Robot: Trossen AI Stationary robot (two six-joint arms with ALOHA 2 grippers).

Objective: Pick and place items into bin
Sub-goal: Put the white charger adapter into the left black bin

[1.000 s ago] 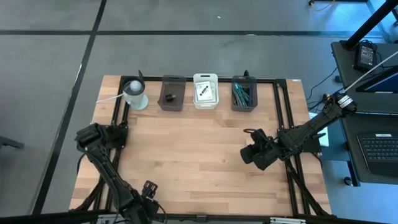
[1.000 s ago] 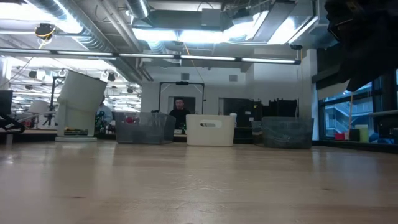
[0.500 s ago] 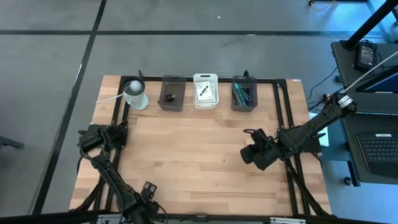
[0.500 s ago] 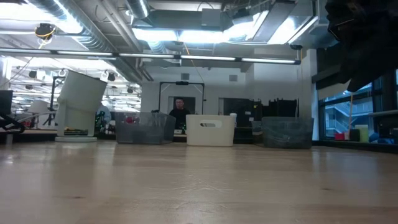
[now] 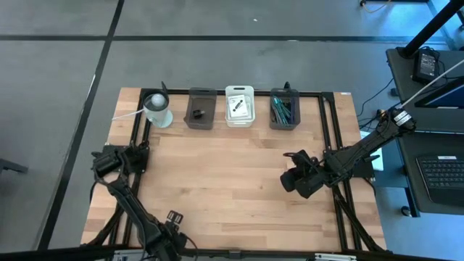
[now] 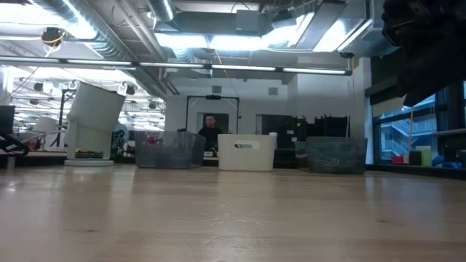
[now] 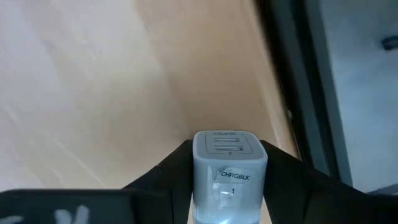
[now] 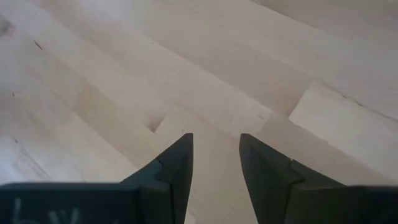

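A small white cube (image 7: 230,162) with grey print on its top stands between the fingers of my left gripper (image 5: 109,161), near the table's front edge, left of its middle, beside a black frame rail (image 7: 298,93). The gripper points straight down and is shut on the cube. My right gripper (image 8: 216,155) hangs open over bare wood at the table's right (image 5: 291,179), with nothing between its fingers. At the far edge, a white bin (image 5: 239,106) holds a white packet with black marks. A dark bin (image 5: 284,109) holds teal and grey ties, and another dark bin (image 5: 201,109) holds a small black piece. My left gripper pinches the white cube by two opposite side faces (image 7: 195,171), one finger (image 7: 165,180) on each side. The fingers come from above, pointing down. The cube stands upright with its printed top up. I cannot tell whether its underside is on the table.
A white cup-like cylinder (image 5: 157,109) stands at the far left, beside the bins. Black frame rails run along the table's left (image 5: 136,145) and right (image 5: 335,138) sides. Bare wood (image 5: 225,181) lies between the two arms. A person shows in the room beyond the table (image 6: 210,129).
My left gripper has sunk a little toward the table near its front edge. The right arm has kept still.
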